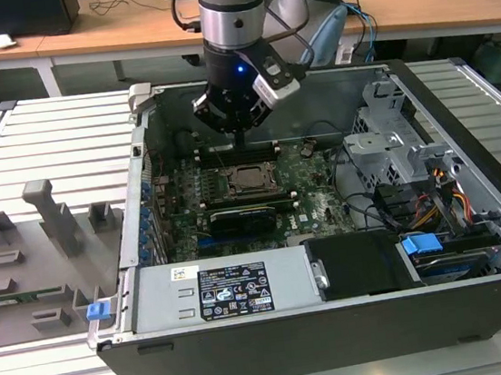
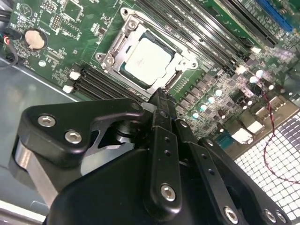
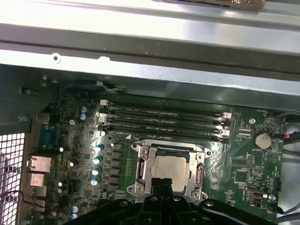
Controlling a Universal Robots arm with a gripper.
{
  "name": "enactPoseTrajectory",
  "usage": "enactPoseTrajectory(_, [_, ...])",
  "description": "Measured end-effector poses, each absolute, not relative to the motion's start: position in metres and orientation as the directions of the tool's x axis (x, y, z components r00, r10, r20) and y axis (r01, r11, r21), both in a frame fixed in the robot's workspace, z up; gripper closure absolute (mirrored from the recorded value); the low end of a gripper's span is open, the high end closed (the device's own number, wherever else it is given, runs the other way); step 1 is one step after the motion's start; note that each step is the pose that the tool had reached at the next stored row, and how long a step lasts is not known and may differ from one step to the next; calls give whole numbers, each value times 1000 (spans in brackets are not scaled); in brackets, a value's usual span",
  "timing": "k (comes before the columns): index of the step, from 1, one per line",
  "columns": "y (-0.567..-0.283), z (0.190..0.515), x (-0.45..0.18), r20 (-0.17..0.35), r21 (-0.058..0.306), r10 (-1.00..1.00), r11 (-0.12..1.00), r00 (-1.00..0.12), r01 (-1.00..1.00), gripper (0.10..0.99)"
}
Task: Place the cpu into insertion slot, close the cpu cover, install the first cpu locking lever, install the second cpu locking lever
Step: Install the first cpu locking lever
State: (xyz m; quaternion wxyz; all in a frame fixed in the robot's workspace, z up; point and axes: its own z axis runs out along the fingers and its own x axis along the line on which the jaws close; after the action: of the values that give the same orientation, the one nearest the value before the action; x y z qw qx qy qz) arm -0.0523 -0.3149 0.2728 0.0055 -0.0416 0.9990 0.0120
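Observation:
The cpu (image 2: pixel 147 60) lies flat in the insertion slot (image 2: pixel 123 71) on the green board, its pale metal top showing. The cpu cover (image 2: pixel 114 48) is down around it, framing the chip through its window. In the first wrist view the cpu (image 3: pixel 171 169) and the cpu cover (image 3: pixel 142 167) look the same. My gripper (image 2: pixel 159 95) is shut with nothing between its fingers, and its tip hovers at the edge of the socket. In the exterior view the gripper (image 1: pixel 238 140) hangs just above and behind the cpu (image 1: pixel 251 177).
Long black memory slots (image 3: pixel 161 123) run beside the socket. A black expansion card (image 1: pixel 249 216) sits in front of it. The case walls (image 1: pixel 140 178), a drive cage (image 1: pixel 389 138) and cables (image 1: pixel 431 206) at the exterior view's right close in the board. A grey fixture tray (image 1: pixel 40 259) lies outside on the left.

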Motion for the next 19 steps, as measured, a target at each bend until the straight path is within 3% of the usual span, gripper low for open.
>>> enactPoseTrajectory(19, [-302, 262, -106, -12, 24, -80, 996, -997, -80, 980])
